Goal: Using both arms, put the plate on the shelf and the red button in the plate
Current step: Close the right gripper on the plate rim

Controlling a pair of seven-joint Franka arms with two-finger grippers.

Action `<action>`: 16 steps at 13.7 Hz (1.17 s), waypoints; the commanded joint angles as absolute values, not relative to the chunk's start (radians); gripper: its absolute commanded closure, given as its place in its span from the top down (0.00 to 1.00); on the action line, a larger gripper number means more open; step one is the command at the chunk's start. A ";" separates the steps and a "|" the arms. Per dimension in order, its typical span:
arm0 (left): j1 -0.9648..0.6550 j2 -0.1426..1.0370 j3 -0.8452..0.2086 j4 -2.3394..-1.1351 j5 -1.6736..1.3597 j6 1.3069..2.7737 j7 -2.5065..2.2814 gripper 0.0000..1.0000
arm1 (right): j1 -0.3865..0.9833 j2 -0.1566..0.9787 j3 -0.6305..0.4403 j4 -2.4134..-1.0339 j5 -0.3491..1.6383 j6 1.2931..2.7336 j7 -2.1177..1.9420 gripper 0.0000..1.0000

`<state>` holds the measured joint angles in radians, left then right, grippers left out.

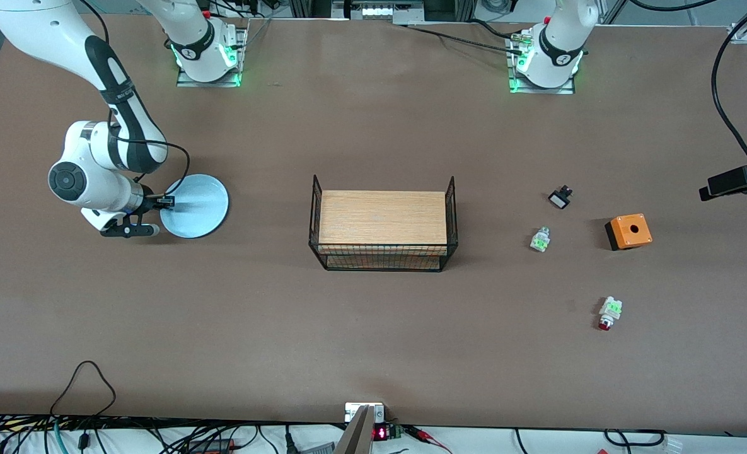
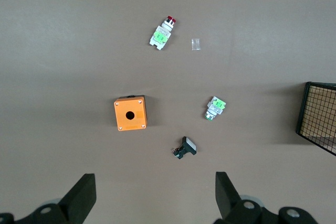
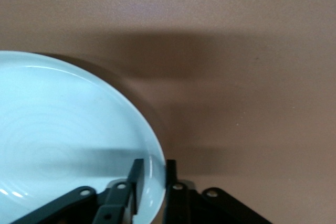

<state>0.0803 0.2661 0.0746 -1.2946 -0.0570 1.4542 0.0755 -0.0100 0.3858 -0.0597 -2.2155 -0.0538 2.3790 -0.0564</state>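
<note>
Left gripper [image 2: 152, 195] hangs with fingers [image 2: 81, 195] spread over the orange box [image 2: 130, 113]; red button [image 2: 163, 34] nearby.

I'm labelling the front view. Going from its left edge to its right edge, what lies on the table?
right gripper → plate → wire basket holding a wooden block → capless white-green part → black part → red button → orange box

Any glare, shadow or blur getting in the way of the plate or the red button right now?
Right wrist view: a broad soft shadow lies on the table beside the plate, with faint sheen on its rim and the close fingers slightly soft. Left wrist view: even light, red button crisp. Front view: flat lighting, green glow at both arm bases, small shadows only.
</note>
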 commanded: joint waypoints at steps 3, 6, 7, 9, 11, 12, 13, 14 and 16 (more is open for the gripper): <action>0.094 0.288 0.074 -1.264 -0.083 1.450 0.097 1.00 | -0.021 0.379 -0.048 -2.230 -0.052 2.385 -0.066 0.00; 0.092 0.288 0.074 -1.264 -0.083 1.451 0.097 1.00 | -0.023 0.342 -0.045 -2.226 -0.051 2.362 -0.060 0.00; 0.091 0.288 0.074 -1.262 -0.083 1.451 0.097 1.00 | -0.021 0.321 -0.041 -2.221 -0.051 2.337 -0.060 0.00; 0.087 0.291 0.072 -1.262 -0.083 1.457 0.097 1.00 | -0.023 0.278 -0.026 -2.206 -0.049 2.289 -0.060 0.00; 0.087 0.293 0.072 -1.262 -0.083 1.462 0.097 1.00 | -0.021 0.236 -0.022 -2.194 -0.049 2.249 -0.061 0.00; 0.087 0.293 0.072 -1.262 -0.083 1.463 0.097 1.00 | -0.021 0.210 -0.015 -2.181 -0.048 2.220 -0.061 0.00; 0.086 0.293 0.071 -1.261 -0.083 1.463 0.097 1.00 | -0.020 0.200 -0.008 -2.154 -0.049 2.176 -0.063 0.00; 0.086 0.296 0.069 -1.258 -0.083 1.463 0.097 1.00 | -0.020 0.192 -0.003 -2.111 -0.048 2.111 -0.061 0.00; 0.083 0.296 0.069 -1.258 -0.083 1.463 0.097 1.00 | -0.020 0.184 -0.002 -2.034 -0.014 2.008 -0.063 0.00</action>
